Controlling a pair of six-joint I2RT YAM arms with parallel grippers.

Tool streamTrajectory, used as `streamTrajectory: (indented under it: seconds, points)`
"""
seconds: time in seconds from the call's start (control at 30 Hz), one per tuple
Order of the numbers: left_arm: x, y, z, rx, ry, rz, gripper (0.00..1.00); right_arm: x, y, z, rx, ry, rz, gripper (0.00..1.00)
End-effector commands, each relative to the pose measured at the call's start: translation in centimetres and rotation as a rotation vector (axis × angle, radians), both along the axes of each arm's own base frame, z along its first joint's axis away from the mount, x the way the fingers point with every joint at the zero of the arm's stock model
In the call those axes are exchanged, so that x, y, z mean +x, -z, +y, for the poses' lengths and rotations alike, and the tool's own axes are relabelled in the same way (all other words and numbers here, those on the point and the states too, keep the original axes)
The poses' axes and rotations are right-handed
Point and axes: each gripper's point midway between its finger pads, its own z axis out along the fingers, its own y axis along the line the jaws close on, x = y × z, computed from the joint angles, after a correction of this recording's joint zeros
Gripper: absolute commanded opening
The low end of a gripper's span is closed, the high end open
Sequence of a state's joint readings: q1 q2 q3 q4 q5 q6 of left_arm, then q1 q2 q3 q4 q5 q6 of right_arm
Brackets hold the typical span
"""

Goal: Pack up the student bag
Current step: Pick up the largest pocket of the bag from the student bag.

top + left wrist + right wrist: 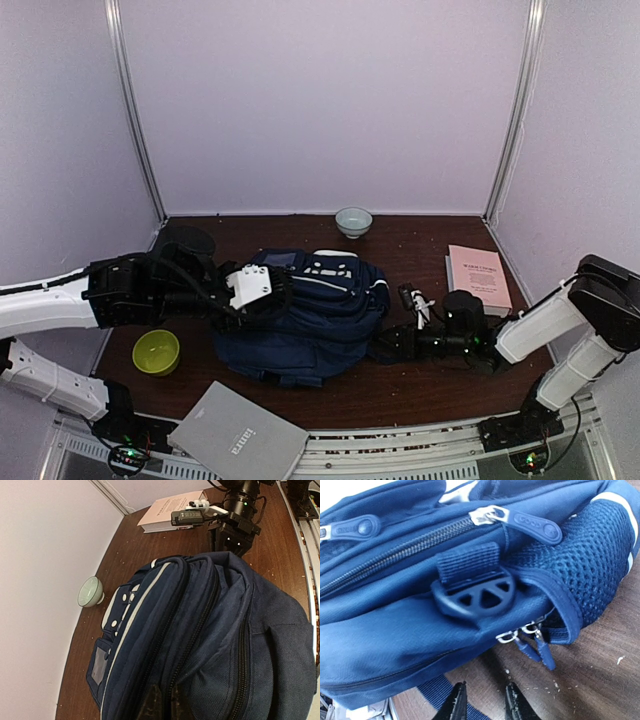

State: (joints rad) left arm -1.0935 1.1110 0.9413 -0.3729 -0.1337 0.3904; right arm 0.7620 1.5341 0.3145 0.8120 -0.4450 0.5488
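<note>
The right tool (482, 702) hangs low over the bench (420, 390) at the right end of the student bag (310, 320). Its fingers are apart with nothing between them, just short of the paired zip pulls (532, 647) under the black buckle (475, 597). This looks like a line-up to take a pull and open a pocket.

The left tool (164, 705) is closed at the bag's left end and appears to nip a fold of fabric beside a zip, probably to brace the bag against that tug.

The bag lies mid-bench between the two arms. Its long axis seems to run from one arm to the other, and the zip lines follow it. Which end is the top cannot be told.

A pink book (478, 277) lies to the right of the bag, a pale bowl (353, 221) behind it.
</note>
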Motion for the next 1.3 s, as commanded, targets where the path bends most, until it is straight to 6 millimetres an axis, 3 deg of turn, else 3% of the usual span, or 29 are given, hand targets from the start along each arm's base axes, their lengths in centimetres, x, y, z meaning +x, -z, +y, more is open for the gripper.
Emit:
streamTrajectory:
  seconds: [0.0, 0.17, 0.6, 0.93, 1.27]
  points:
    - [1.3, -7.7, -0.9, -0.248, -0.033, -0.125, 0.0, -0.6, -2.1, 0.4, 0.052, -0.037, -0.062, 0.28]
    - [1.3, -7.7, -1.1, -0.25, -0.032, -0.121, 0.0, 1.1, -3.2, -0.1, 0.056, -0.01, -0.107, 0.21]
    - [1.1, -7.6, -1.3, -0.254, -0.019, -0.106, 0.0, 3.6, -1.4, 0.4, 0.006, 0.021, -0.082, 0.18]
    - [0.9, -7.4, -1.5, -0.252, -0.009, -0.102, 0.0, 4.7, -0.6, -0.1, -0.028, 0.036, -0.079, 0.21]
    - [0.8, -7.2, -1.8, -0.258, 0.008, -0.093, 0.0, 4.5, -2.2, 2.0, 0.057, -0.051, -0.088, 0.21]
